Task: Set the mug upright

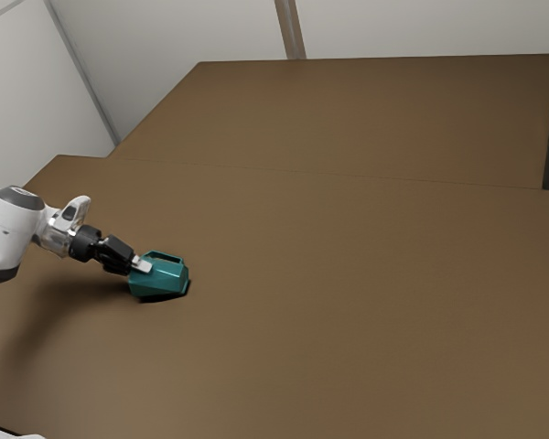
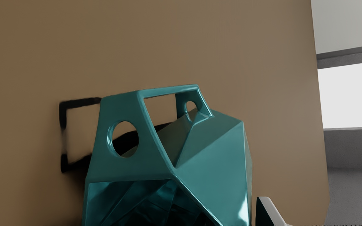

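Teal mug [image 1: 159,279] on its side here, down on the brown table [image 1: 348,293], over toward the exterior view's left, and it's not upright! White robot arm [image 1: 9,229] comes in from that same side, its black gripper [image 1: 143,266] right up at the mug's mouth end, one pale fingertip showing against the teal body from out here. The closed base points away, toward the exterior view's right. Now the wrist view: the mouth opens toward the gripper, dark and faceted inside, and the angular handle [image 2: 118,106] stands off the body, a wide gap through it and round holes in its end walls. One fingertip [image 2: 267,210] is just outside the mug's wall, dark inner face turned to it, a thin sliver of space between them. So the gripper is open, with no grip on the mug, though where the other finger sits, I can't tell. Black shadow [image 2: 63,116] of the handle falls on the tabletop beside it. Behind the table, a brown post [image 1: 291,27] runs up the pale wall [image 1: 421,27].
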You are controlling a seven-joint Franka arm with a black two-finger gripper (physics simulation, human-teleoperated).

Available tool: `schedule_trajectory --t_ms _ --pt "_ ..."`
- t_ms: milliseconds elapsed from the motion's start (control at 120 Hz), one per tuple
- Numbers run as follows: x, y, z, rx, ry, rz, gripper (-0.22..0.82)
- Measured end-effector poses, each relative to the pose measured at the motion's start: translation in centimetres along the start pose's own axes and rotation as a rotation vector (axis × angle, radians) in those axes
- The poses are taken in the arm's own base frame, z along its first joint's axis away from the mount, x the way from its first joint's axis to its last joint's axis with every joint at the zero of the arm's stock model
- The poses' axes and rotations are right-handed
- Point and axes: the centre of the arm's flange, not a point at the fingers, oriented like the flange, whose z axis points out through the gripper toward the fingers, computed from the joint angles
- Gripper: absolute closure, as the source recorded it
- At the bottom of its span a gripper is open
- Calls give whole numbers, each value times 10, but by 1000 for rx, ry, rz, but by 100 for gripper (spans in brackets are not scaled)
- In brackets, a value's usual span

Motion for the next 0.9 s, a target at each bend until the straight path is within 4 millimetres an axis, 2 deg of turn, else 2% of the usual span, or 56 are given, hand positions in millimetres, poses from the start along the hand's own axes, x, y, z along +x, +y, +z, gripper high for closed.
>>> schedule_trajectory --t_ms 225,317,467,600,767,900 --pt "4 11 -2 4 -3 34 74" --pt "9 28 -7 18 -1 64 74" --pt "25 69 -7 85 -22 139 75" --pt "36 105 2 221 -93 206 75" --pt "42 127 16 419 -170 244 76" --pt "49 146 37 618 -286 286 77"
